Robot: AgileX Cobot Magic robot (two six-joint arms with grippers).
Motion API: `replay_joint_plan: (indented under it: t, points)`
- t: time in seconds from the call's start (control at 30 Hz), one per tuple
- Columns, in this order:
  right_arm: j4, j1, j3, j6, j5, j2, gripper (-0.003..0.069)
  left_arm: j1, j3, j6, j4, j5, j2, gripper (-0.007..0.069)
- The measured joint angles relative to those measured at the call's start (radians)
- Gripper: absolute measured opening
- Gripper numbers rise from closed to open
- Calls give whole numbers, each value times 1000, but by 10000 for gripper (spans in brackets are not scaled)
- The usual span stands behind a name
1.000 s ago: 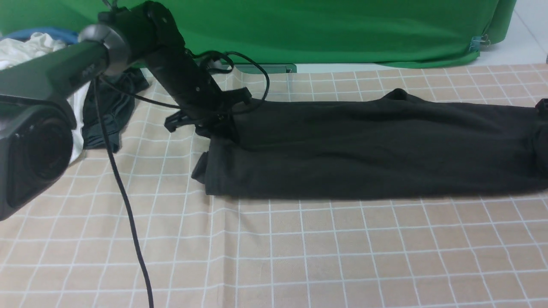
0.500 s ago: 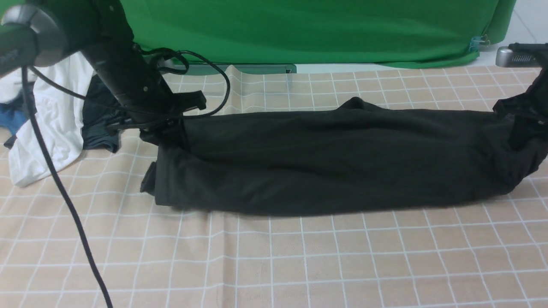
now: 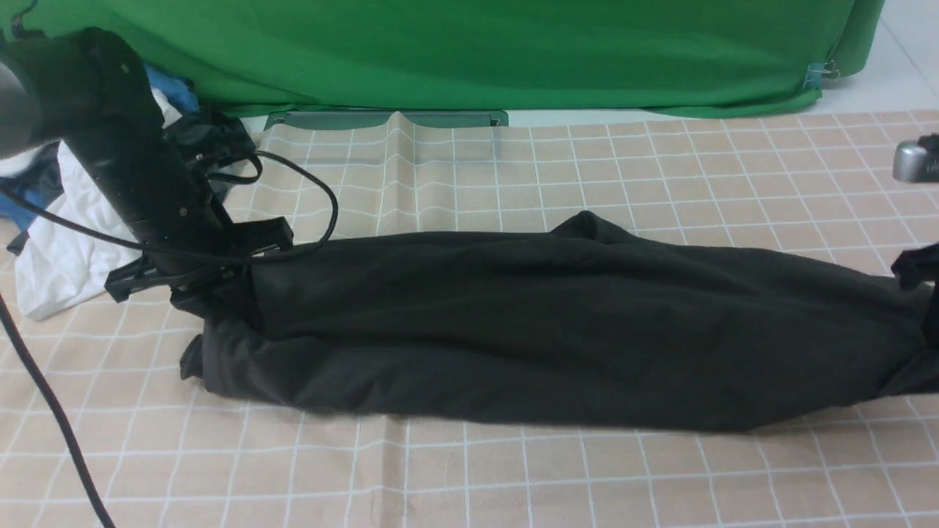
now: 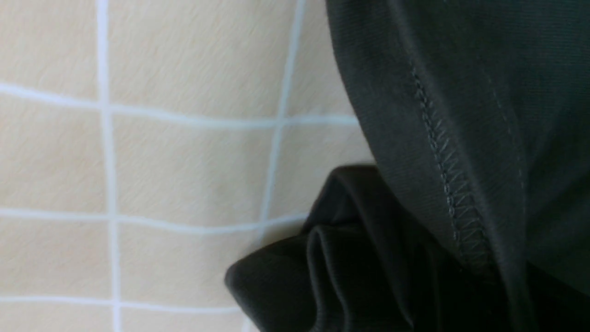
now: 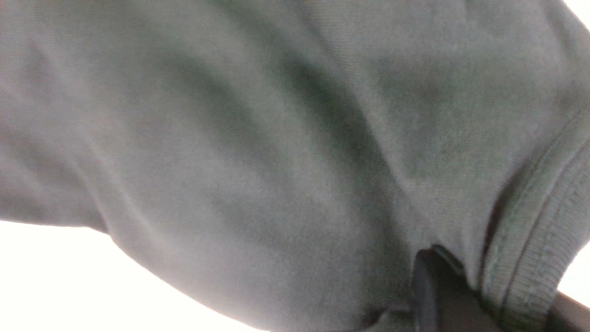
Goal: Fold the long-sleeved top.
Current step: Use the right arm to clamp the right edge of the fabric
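Note:
The long-sleeved top (image 3: 550,323), black, lies as a long lengthwise band across the checked tablecloth (image 3: 513,469). My left gripper (image 3: 220,290) is shut on its left end, low over the cloth. In the left wrist view the black fabric (image 4: 461,92) with a stitched hem covers the jaws. My right gripper (image 3: 930,308) holds the right end at the frame's edge. In the right wrist view the fabric (image 5: 276,138) drapes over a dark finger (image 5: 426,295), with a ribbed band (image 5: 544,240) beside it. The chest print and neck label are hidden.
A white shirt (image 3: 51,271) and a blue garment (image 3: 22,205) lie at the far left behind my left arm. A black cable (image 3: 44,411) hangs at the front left. A green backdrop (image 3: 513,51) closes the far side.
Both arms have carried the top to the left and nearer to the camera. The top now lies lower and further left on the cloth, still stretched between the grippers.

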Motion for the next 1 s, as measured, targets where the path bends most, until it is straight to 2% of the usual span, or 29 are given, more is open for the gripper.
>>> replay_joint_plan:
  t: [0.2,0.43,0.73,0.93,1.0]
  points:
    - [0,1,152,6,-37,-39,90,0,33,12,67,2,-49,30]
    - [3,1,231,-1,-100,-40,90,8,62,19,81,4,-159,30]
    - [-1,1,318,-2,-290,-41,90,8,142,20,74,-117,-75,30]
    - [-1,1,331,-2,-329,-41,90,8,142,12,117,-121,-55,36]
    - [-1,1,331,-2,-337,-41,90,8,142,12,128,-124,-55,66]
